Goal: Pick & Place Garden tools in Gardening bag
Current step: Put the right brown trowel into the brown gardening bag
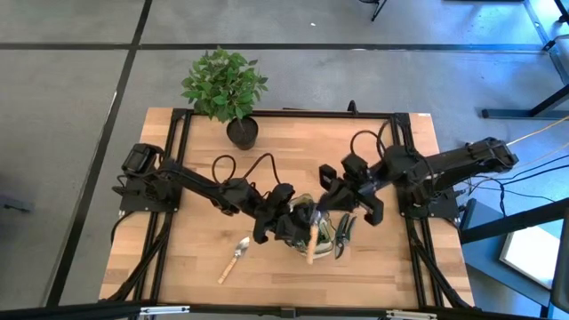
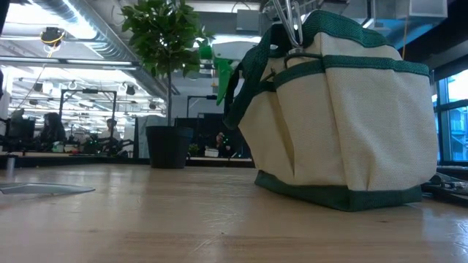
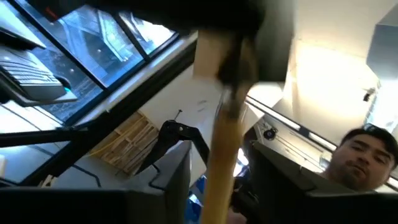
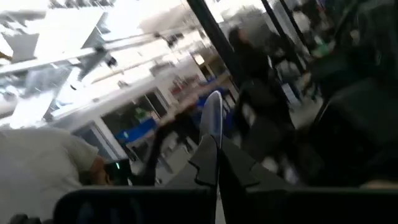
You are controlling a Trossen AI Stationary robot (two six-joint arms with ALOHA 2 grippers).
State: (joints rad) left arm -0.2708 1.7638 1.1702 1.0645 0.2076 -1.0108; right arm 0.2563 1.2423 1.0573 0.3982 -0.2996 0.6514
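Observation:
The gardening bag (image 2: pixel 344 109), tan with green trim, stands at the table's middle (image 1: pixel 325 222). A green spray bottle (image 2: pixel 219 62) shows at its far side. A wooden tool handle (image 1: pixel 311 245) sticks out over the bag's near rim. My left gripper (image 3: pixel 221 202) is open at the bag's left side, one finger on either side of that handle (image 3: pixel 222 155), with a little room showing. My right gripper (image 4: pixel 217 167) is above the bag's right side (image 1: pixel 336 203), shut on a thin silvery blade. A wooden-handled trowel (image 1: pixel 235 259) and dark pruners (image 1: pixel 343 233) lie flat on the table. My right gripper pinches a thin silvery metal blade (image 4: pixel 212 121) between its two shut fingers. The blade sticks out beyond the fingertips (image 4: pixel 202 163), in line with them. The gripper points about level, from the table's right side toward the bag. Which tool the blade belongs to cannot be told.
A leafy plant in a black pot (image 1: pixel 242 132) stands at the table's far edge, left of the middle. Bare wood lies to the left of the bag and along the near edge. A person (image 3: pixel 364 158) shows beyond the table in the left wrist view.

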